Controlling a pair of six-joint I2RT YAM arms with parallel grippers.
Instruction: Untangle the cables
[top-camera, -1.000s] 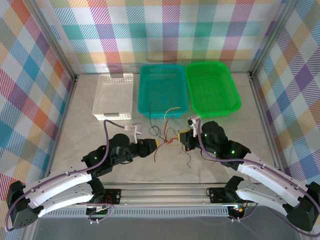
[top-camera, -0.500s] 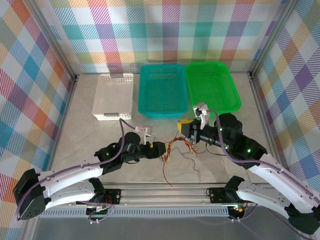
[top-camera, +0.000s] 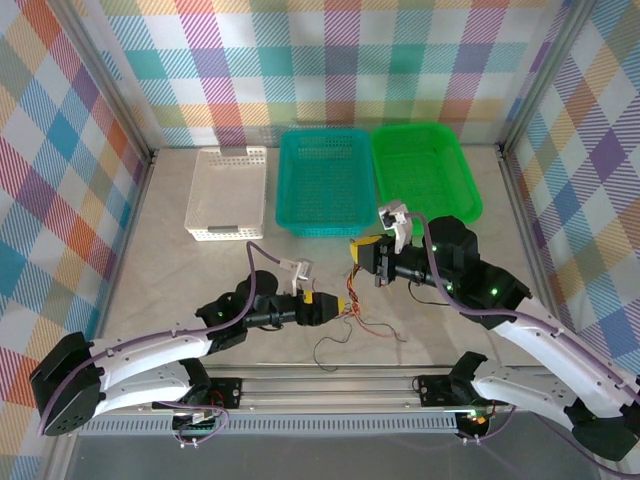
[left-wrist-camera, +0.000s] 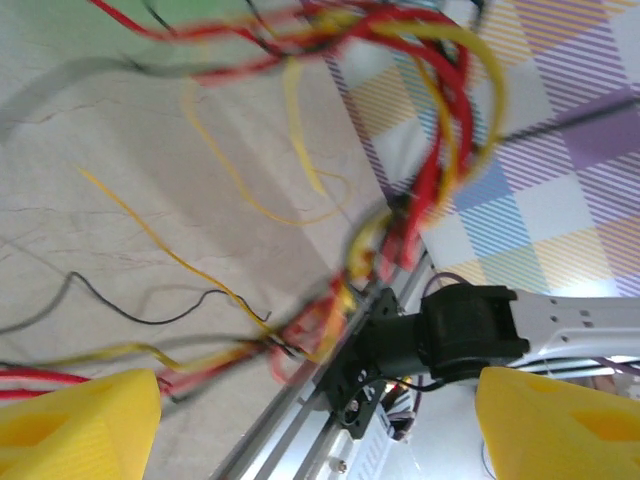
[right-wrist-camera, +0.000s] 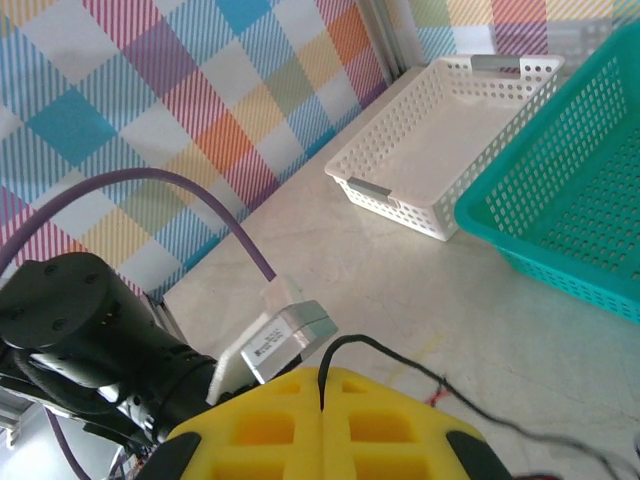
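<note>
The right gripper (right-wrist-camera: 322, 385) was found closed, with a thin black cable (right-wrist-camera: 345, 345) clamped in the seam between its yellow fingers. The left gripper (top-camera: 335, 308) was held wide open, fingers well apart, with nothing clamped. The red, yellow and black cables (top-camera: 350, 298) were hung from the right gripper down to just beside the left gripper, with loose ends trailed across the desk (top-camera: 200, 270), near its front edge.

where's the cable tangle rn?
Top external view: the cables are at front centre of the table, between the left gripper and right gripper, just in front of the teal basket.
</note>
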